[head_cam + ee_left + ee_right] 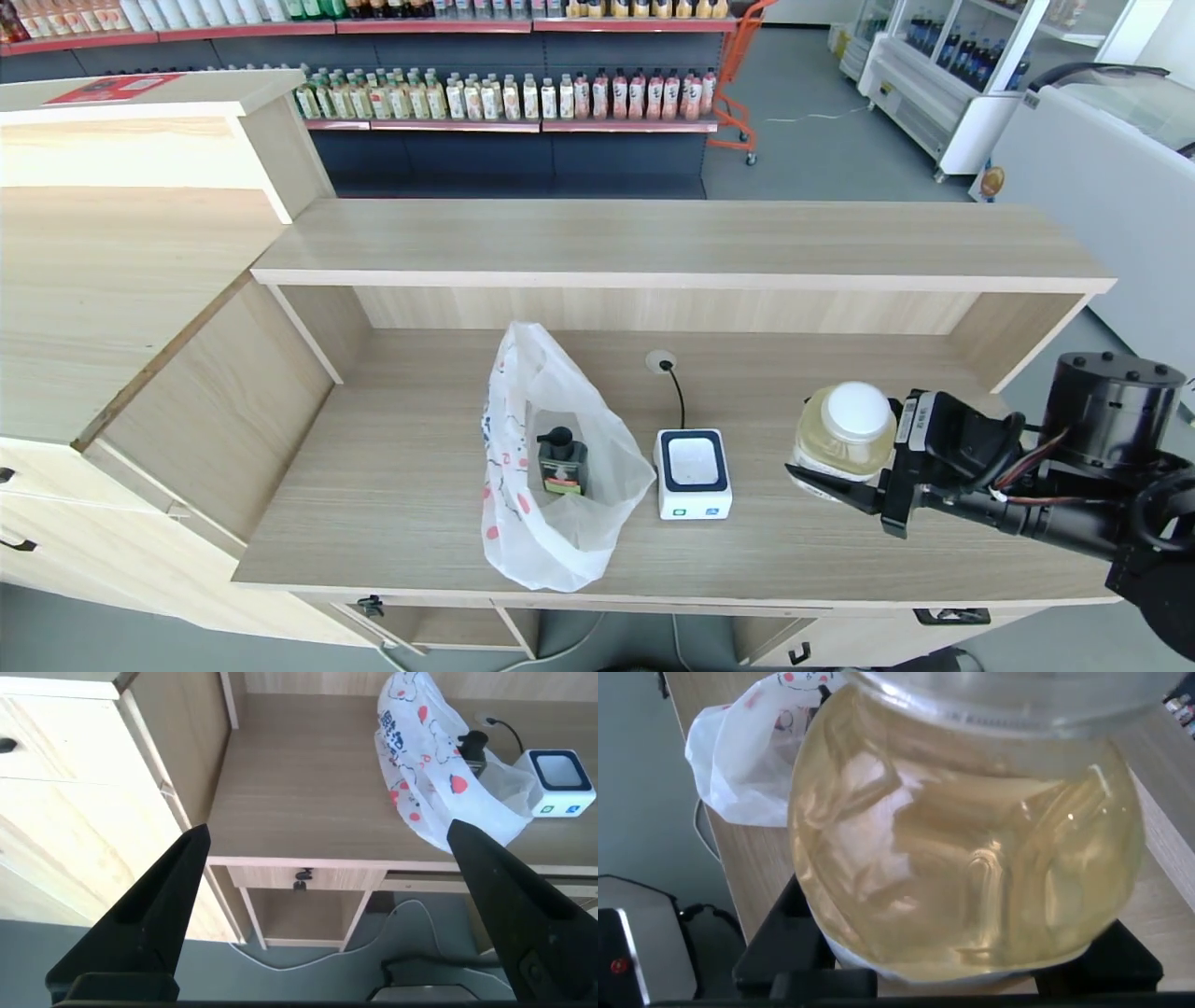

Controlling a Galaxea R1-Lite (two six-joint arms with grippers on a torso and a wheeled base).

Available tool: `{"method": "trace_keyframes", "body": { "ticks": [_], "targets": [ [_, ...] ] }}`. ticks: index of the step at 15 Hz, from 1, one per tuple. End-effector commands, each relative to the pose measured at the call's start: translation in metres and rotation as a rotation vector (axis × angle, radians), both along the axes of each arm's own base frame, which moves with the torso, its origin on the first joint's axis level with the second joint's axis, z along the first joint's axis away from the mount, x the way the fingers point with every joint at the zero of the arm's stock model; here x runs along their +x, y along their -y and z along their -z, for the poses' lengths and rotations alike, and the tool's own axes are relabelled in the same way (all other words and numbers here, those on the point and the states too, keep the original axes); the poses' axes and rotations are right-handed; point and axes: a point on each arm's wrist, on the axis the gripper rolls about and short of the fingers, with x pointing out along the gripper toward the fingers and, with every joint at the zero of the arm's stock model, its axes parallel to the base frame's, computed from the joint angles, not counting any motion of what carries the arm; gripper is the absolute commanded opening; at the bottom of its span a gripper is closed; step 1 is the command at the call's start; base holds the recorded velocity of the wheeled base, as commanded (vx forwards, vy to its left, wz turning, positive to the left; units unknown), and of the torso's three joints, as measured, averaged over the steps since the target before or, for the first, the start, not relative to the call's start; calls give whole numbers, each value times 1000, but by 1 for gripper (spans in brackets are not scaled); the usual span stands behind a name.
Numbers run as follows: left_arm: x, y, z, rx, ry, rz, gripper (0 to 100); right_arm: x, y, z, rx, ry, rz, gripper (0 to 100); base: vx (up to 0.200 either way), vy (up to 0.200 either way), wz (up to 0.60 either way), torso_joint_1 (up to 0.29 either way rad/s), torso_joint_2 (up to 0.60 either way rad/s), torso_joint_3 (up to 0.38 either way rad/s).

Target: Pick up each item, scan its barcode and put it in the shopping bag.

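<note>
— Over the right end of the counter (pixel 392 485), how does my right arm sit?
— Your right arm comes in high from the right edge, wrist about level. The right gripper (pixel 831 459) is clamped on the jar (pixel 854 415), a finger on either side of its round body. The jar is upright, white lid on top, pale yellow liquid inside. You cannot tell whether its base touches the surface.
— And the left one?
— Your left gripper (pixel 329 829) hangs out in front of the front left corner, fingers spread wide with nothing between them.
— What lies on the surface?
— Your shopping bag (pixel 551 523) stands open at the middle of the front edge, with a dark pump bottle (pixel 563 462) upright inside. Just beside it, toward the jar, sits the white scanner (pixel 693 471); its cable (pixel 677 397) runs to a hole near the back edge. Behind the counter you have shelves of bottles (pixel 504 93) and a chest freezer (pixel 1092 159).
— Any writing?
— Red and blue print on the bag, and a label on the pump bottle, both too small to read.
</note>
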Motion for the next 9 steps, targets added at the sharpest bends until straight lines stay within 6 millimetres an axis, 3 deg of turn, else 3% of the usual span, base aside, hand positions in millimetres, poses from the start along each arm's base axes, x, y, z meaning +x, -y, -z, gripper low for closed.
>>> {"method": "trace_keyframes", "body": {
  "ticks": [1, 3, 9],
  "targets": [
    [0, 0, 0, 0, 1, 0, 100, 17, 1, 18, -5, -29, 7, 0, 0, 0, 0, 0, 0, 0],
    [0, 0, 0, -3, 0, 0, 100, 44, 11, 38, 14, 7, 40, 0, 0, 0, 0, 0, 0, 0],
    [0, 0, 0, -3, 0, 0, 100, 89, 7, 57, 35, 28, 23, 0, 0, 0, 0, 0, 0, 0]
  ]
}}
